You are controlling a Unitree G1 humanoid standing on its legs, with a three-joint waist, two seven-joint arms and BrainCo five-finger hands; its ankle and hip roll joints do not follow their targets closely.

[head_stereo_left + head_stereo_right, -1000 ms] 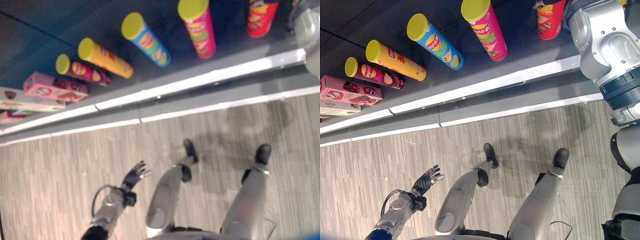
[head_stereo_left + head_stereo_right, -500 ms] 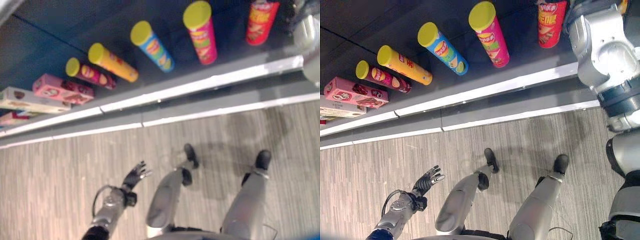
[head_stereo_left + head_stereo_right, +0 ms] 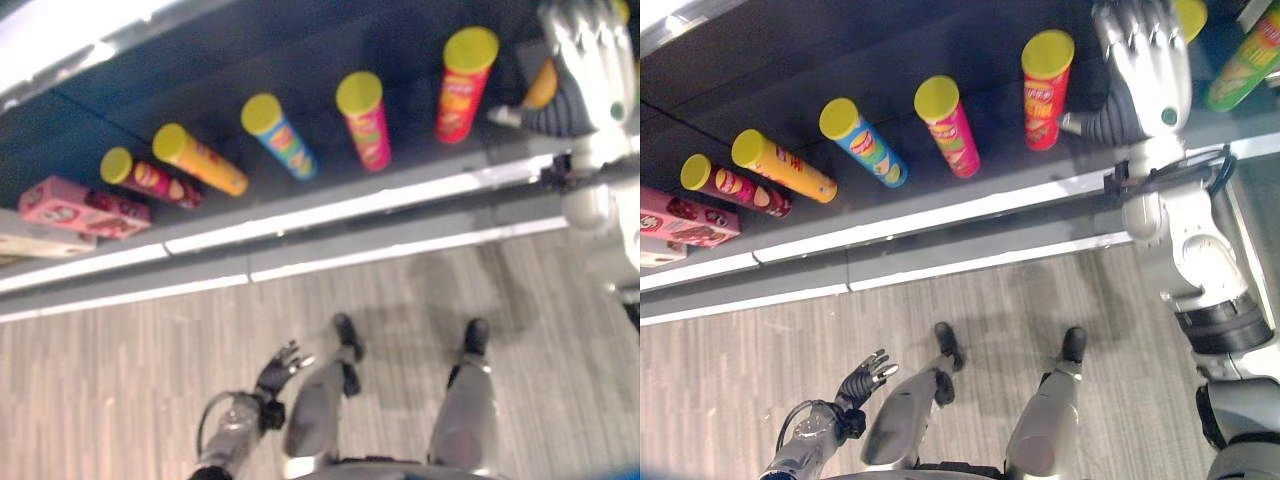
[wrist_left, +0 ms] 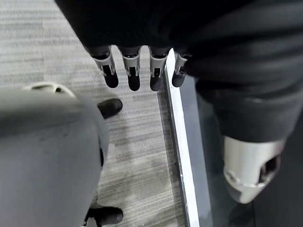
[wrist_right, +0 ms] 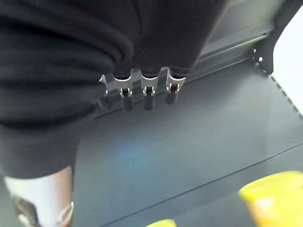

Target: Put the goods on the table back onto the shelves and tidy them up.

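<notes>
grey wood-grain floor (image 3: 760, 350), dark shelf (image 3: 940, 40)

Glossy printed tubes (image 3: 1043, 88); matt dark shelf (image 3: 890, 60); wood-grain floor (image 3: 760, 350).

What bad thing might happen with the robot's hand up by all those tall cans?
The right hand is up at the shelf, close beside the red can. A sideways nudge might tip it, and it could knock the pink can standing next to it. The hand also hangs beside a yellow-lidded can, so that one might get bumped too.
</notes>
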